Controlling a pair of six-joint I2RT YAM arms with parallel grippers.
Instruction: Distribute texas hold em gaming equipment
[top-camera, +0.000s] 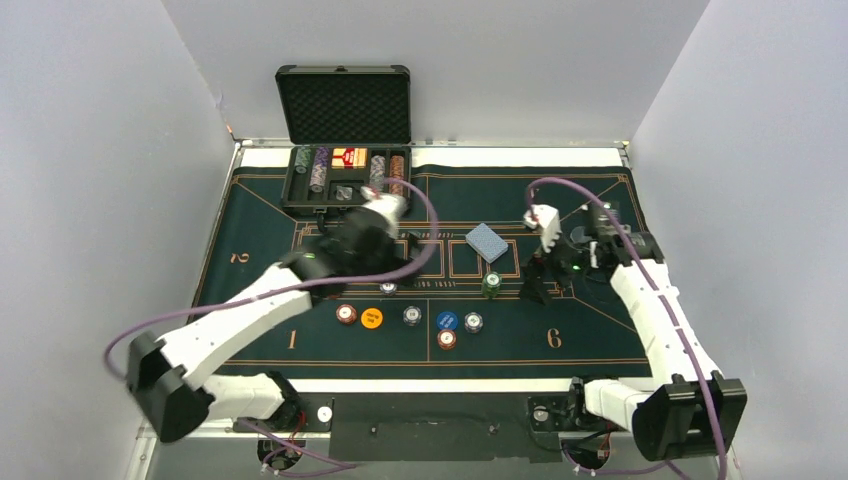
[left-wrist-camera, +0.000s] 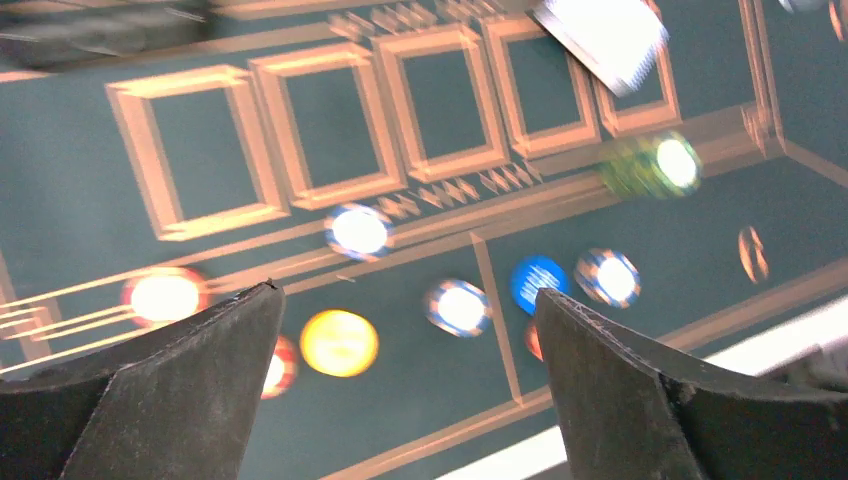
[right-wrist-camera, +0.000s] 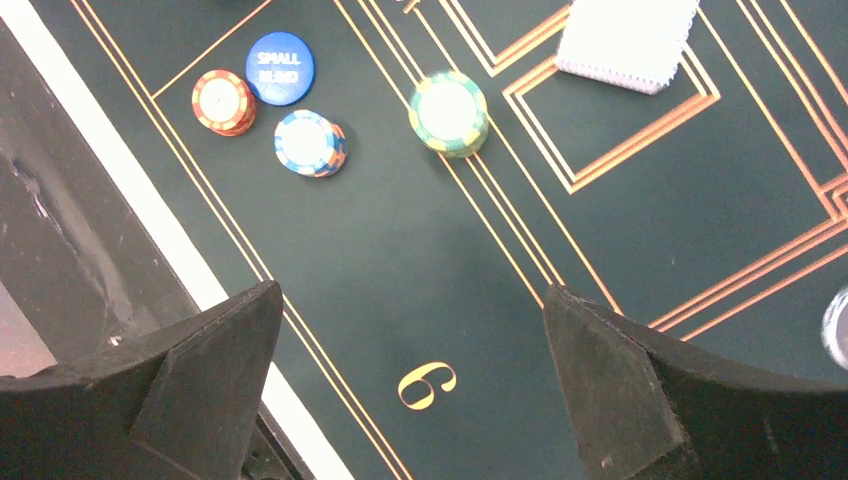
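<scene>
Right wrist | right gripper (right-wrist-camera: 410, 295), left gripper (left-wrist-camera: 408, 292) gape empty | green chips (right-wrist-camera: 448, 113) likely light, stiff, slick; pinch rims

The mat (top-camera: 600, 330) looks like matt dark-green cloth with printed orange lines. The case (top-camera: 344, 104), at the top of the overhead view, has a lid lined with bumpy black foam. The chips (right-wrist-camera: 449, 113) look like smooth plastic with striped edges; the blue disc (right-wrist-camera: 280, 68) near them is flat and matt. The fingers (right-wrist-camera: 170, 400) in the right wrist view's lower corners are matt black and rough-edged. The arm shells (top-camera: 240, 320) are smooth white plastic.
</scene>
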